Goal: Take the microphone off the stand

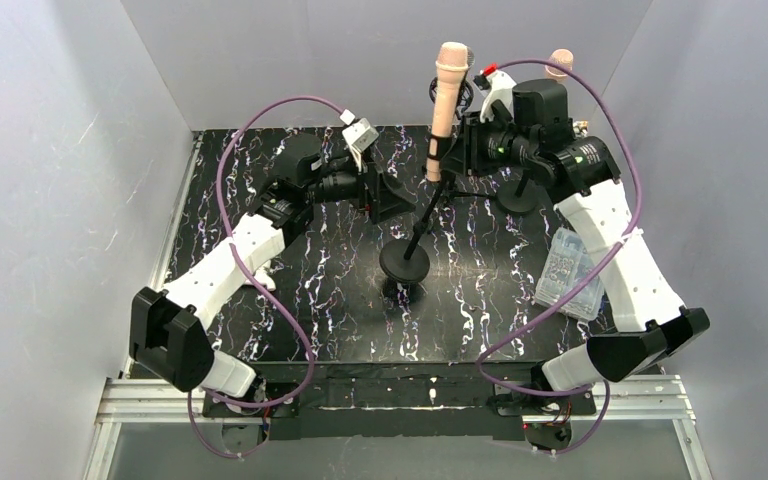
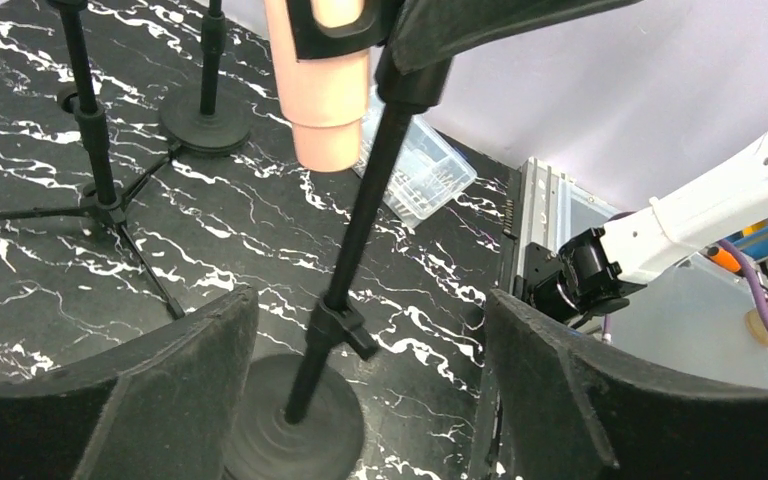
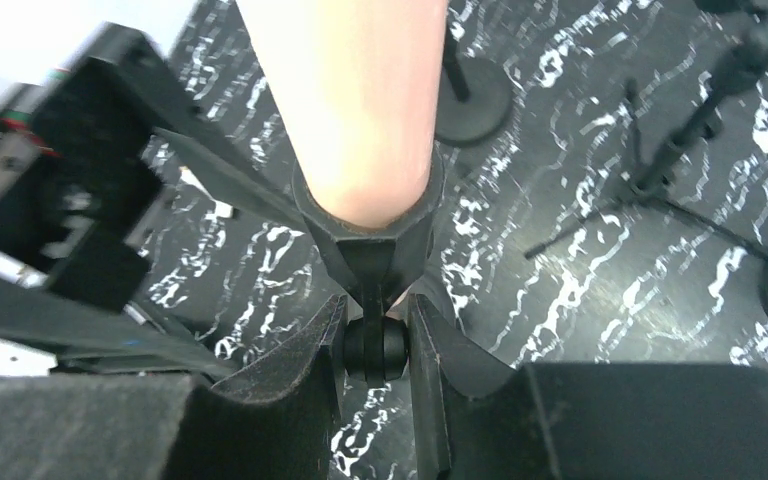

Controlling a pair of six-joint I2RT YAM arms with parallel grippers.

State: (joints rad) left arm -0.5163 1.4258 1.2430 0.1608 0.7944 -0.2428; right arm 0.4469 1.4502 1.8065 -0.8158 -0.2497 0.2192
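The microphone (image 1: 448, 100) sits in the clip (image 3: 370, 225) at the top of the stand (image 1: 407, 260). The stand is near the middle of the table (image 1: 290, 300), and the microphone's long axis is almost upright, with the head up and leaning a little to the far side. The right gripper (image 3: 375, 320) is pressed together on the small joint of the stand just under the clip, so in my judgement it holds the stand steady. The left gripper (image 2: 365, 300) is spread wide. The thin pole of the stand is just ahead of its fingers (image 2: 200, 360) without touching them, and it holds nothing. The important relation is this: from the left gripper the microphone lies above, and its lower end hangs just beside the pole (in the left wrist view only this pink end is visible, at the top). The left arm is the free one and is near enough. It probably has to rise along the pole to the pink body, close across it, and pull upward along the axis out of the clip. A sideways pull could tip the stand.
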